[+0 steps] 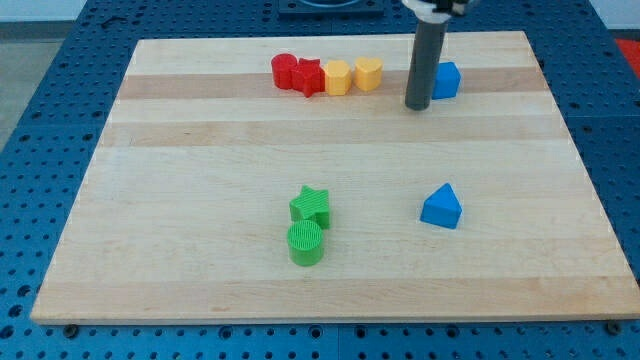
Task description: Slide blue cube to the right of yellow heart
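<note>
Red blocks: two, a red cylinder (284, 70) and a red star (308, 77), touching, at the view's left end of a row near the table's (200, 270) top edge.
Yellow blocks: two, a yellow hexagon-like block (338, 76) just beside the red star, then the yellow heart (369, 72) just beside it on the view's right.
Blue blocks: two; the blue cube (446, 79) sits near the view's top, right of the yellow heart with a gap between them, and a blue triangle (441, 206) lies well apart, lower on the view's right.
Green blocks: two, a green star (311, 205) and a green cylinder (306, 243) touching below it, low in the middle.
End effector: a bare rod with nothing to clench or release; my tip (417, 106) rests on the table between heart and cube, just beside the cube's left face; whether it touches the cube cannot be told.
</note>
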Motion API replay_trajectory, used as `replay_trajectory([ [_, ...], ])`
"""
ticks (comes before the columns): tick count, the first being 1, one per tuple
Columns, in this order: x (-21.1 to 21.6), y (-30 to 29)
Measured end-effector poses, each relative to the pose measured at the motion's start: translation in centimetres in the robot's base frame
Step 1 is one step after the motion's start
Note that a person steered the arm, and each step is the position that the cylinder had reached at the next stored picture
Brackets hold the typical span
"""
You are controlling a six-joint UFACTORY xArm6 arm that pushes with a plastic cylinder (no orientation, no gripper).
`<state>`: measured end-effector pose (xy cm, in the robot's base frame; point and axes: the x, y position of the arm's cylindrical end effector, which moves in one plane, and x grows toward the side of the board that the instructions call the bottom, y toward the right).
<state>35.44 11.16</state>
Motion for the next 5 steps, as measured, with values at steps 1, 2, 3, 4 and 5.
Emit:
replay_trajectory([
  [1, 1.5, 0.9],
  [2, 0.0, 4.8],
  [3, -3.9, 6.9],
  [4, -8.0, 5.7],
  [5, -8.6, 3.1],
])
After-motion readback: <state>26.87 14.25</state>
